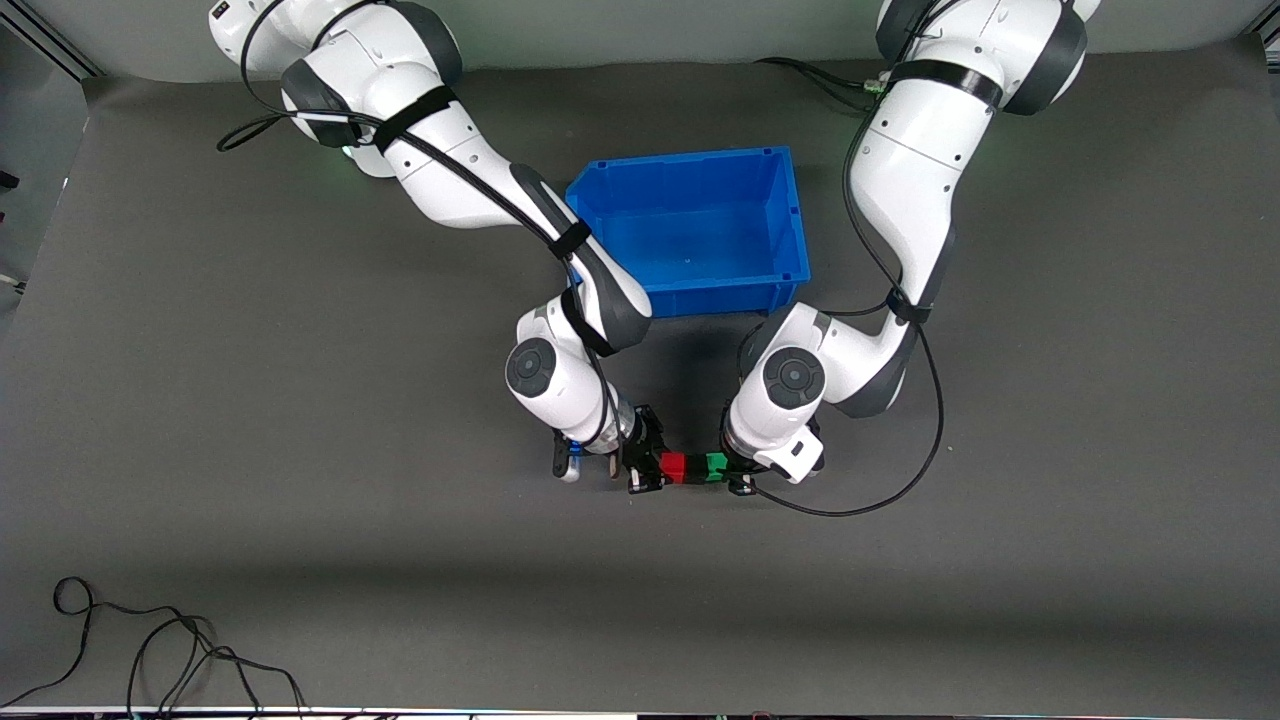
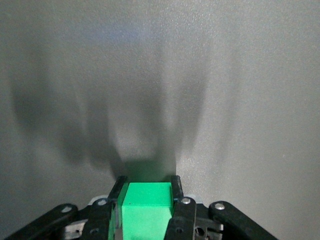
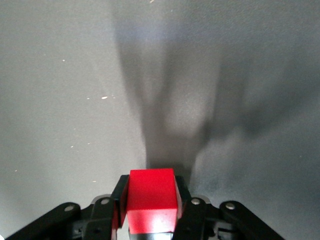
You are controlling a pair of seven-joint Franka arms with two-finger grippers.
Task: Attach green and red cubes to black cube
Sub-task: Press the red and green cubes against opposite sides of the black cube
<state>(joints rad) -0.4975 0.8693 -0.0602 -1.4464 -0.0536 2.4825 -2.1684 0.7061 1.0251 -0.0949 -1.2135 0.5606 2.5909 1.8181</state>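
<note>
Here the right gripper [image 1: 650, 467] pinches the red cube [image 1: 673, 467] and the left gripper [image 1: 735, 470] pinches the green cube [image 1: 716, 466]; a black cube [image 1: 694, 469] sits between them, over the worktop [image 1: 300, 450], nearer than the blue bin [image 1: 700, 290].

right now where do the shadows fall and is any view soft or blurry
Front view: a dark shadow lies on the mat between the blue bin and the two wrists. Left wrist view: the green cube is bright between the fingers, with soft streaked shadows spreading on the mat. Right wrist view: the red cube is clear, with forked shadows and a few pale specks on the mat.
</note>
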